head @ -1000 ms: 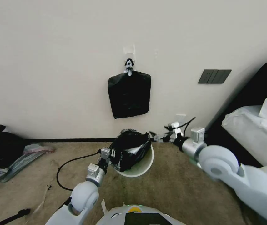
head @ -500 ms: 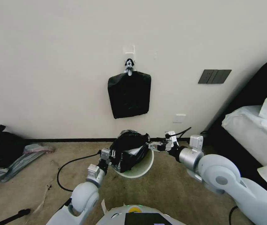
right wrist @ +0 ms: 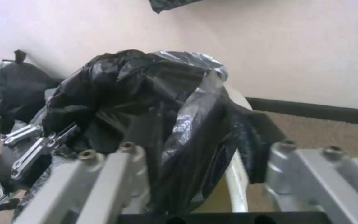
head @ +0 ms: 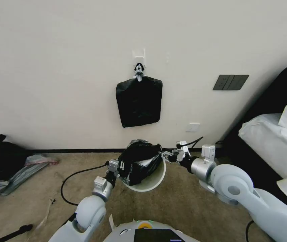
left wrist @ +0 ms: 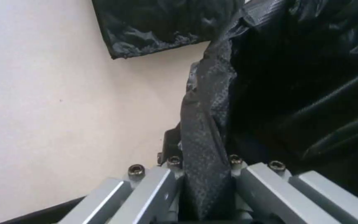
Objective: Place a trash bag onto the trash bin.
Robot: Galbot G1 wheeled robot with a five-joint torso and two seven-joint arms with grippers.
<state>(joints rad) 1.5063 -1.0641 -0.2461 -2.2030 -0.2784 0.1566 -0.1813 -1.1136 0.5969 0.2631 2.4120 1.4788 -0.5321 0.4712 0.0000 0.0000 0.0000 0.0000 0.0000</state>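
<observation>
Left hand point(head: 121, 166) pinches bag point(head: 139, 162) over bin point(head: 157, 178); right hand point(head: 165, 155) closing, seemingly straddling bag's edge.

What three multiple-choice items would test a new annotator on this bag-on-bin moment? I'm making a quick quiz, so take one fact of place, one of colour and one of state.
1. Where is the right gripper?
A. At the bag's edge over the far right part of the bin's rim
B. Down on the carpet
C. Up at the wall hook

2. What colour is the trash bin?
A. Black
B. White
C. Green

3. How does the left gripper stand?
A. Open, clear of the bag
B. Shut on the bin's rim
C. Shut on the trash bag

Answers: 1 A, the head view shows its tips at the bag's right edge by the rim. 2 B, the rim and wall are white. 3 C, the left wrist view shows a strip of black film clamped between its fingers.
</observation>
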